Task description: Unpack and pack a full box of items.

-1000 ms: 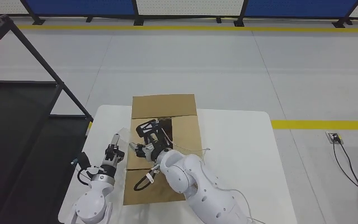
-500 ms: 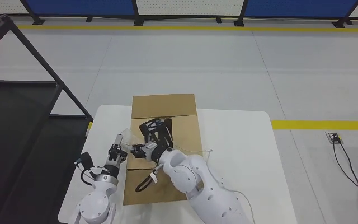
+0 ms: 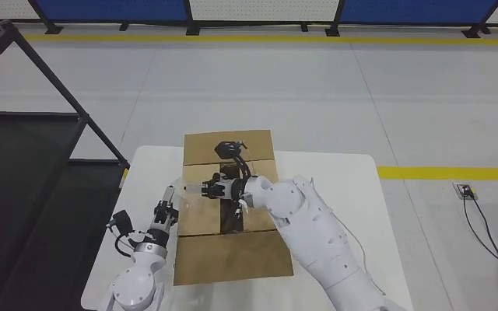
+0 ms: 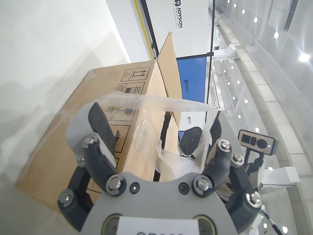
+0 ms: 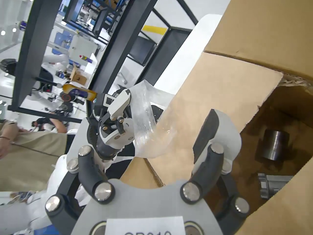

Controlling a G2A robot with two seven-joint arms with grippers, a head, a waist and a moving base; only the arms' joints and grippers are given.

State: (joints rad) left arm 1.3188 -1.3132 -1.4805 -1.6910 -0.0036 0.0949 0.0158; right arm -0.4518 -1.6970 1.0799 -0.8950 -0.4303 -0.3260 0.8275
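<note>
Currently the left gripper [image 4: 156, 118] stands just beside the cardboard box [image 3: 229, 145] on the white table [image 3: 334, 202], its fingers spread wide with a strip of clear plastic film [image 4: 171, 105] stretched across their tips; whether it grips the film cannot be told. Reaching across the box's open flaps, the right gripper [image 3: 207, 187] is also spread wide, close to the left one with the film between them. Inside the box lie a dark cylinder [image 5: 276, 145] and a grey metal part [image 5: 273, 182].
</note>
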